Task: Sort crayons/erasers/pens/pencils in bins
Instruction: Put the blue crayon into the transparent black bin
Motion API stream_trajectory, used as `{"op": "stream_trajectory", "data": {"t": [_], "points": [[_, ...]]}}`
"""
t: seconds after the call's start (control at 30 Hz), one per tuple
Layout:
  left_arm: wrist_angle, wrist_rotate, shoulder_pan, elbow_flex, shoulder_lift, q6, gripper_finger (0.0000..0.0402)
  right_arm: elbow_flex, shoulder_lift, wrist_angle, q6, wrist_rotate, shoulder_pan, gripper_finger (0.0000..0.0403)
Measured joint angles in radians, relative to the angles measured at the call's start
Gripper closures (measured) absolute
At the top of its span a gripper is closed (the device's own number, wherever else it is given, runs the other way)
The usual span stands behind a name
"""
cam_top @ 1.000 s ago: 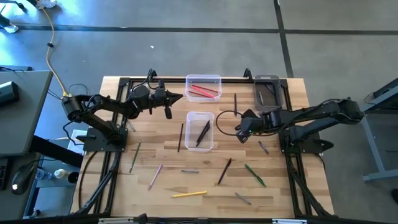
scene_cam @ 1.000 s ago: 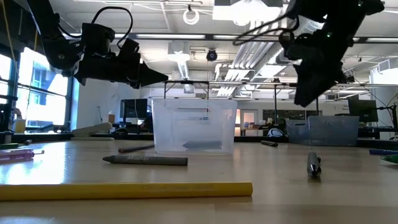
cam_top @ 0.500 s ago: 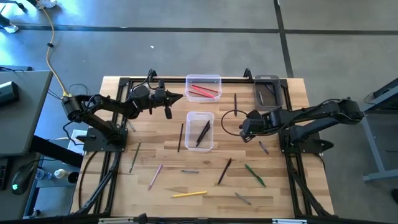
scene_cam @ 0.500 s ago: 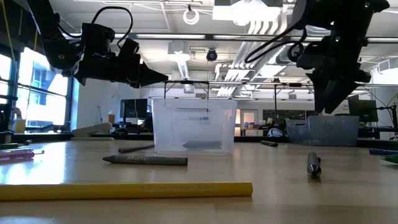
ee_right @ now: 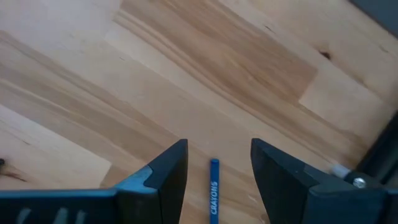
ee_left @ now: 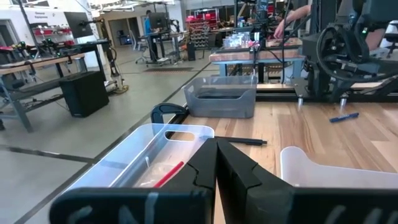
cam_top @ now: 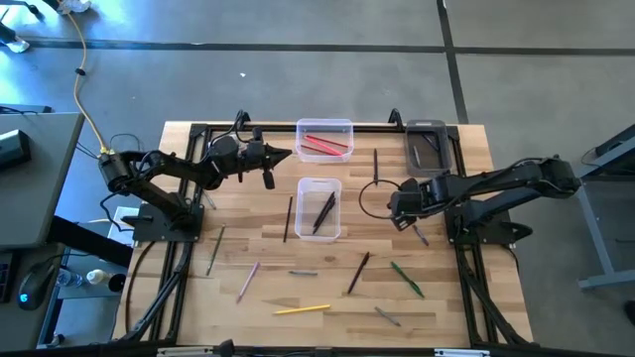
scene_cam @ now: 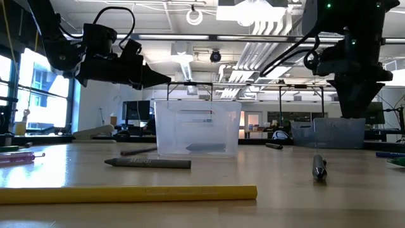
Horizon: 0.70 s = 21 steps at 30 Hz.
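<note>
Three bins stand on the table: a clear bin (cam_top: pixel 324 140) with red crayons at the far edge, a clear bin (cam_top: pixel 318 208) with dark pens in the middle, and a dark grey bin (cam_top: pixel 429 147) at the far right. My left gripper (cam_top: pixel 286 156) is shut and empty, held level above the table just left of the far clear bin. My right gripper (cam_top: pixel 399 210) is open and points almost straight down over bare wood, right of the middle bin. Below it lies a blue crayon (ee_right: pixel 214 186), which shows between its fingers without touching them.
Loose pieces lie on the near half of the table: a yellow pencil (cam_top: pixel 301 309), a green pencil (cam_top: pixel 407 279), a dark pen (cam_top: pixel 358 273), a pink pencil (cam_top: pixel 247 281) and a grey crayon (cam_top: pixel 303 272). A dark pencil (cam_top: pixel 288 218) lies left of the middle bin.
My right gripper has moved a little toward the table's right edge, away from the middle bin. It has tipped from a slant to point nearly straight down.
</note>
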Motion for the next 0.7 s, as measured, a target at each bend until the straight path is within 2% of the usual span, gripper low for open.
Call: {"op": "stream_trajectory", "data": {"t": [0.23,0.33,0.47,0.53,0.6,0.7], "points": [[0.000,0.000,0.000,0.000,0.000,0.000,0.0401,-0.092,0.001,0.092,0.035,-0.033,-0.003,0.0232],[0.000,0.000,0.000,0.000,0.000,0.000,0.0401,-0.080,0.001,0.059,0.089,-0.048,-0.002,0.0211],[0.000,0.000,0.000,0.000,0.000,0.000,0.0401,-0.071,0.000,0.016,0.131,-0.053,-0.002,0.0161],[0.000,0.000,0.000,0.000,0.000,0.000,0.0401,-0.087,0.000,0.005,0.122,-0.096,-0.003,0.0145],[0.000,0.000,0.000,0.000,0.000,0.000,0.0401,-0.117,0.000,0.001,0.116,-0.139,-0.002,0.0139],[0.000,0.000,0.000,0.000,0.000,0.000,0.0401,-0.171,0.000,0.043,0.119,-0.147,-0.002,0.0142]]}}
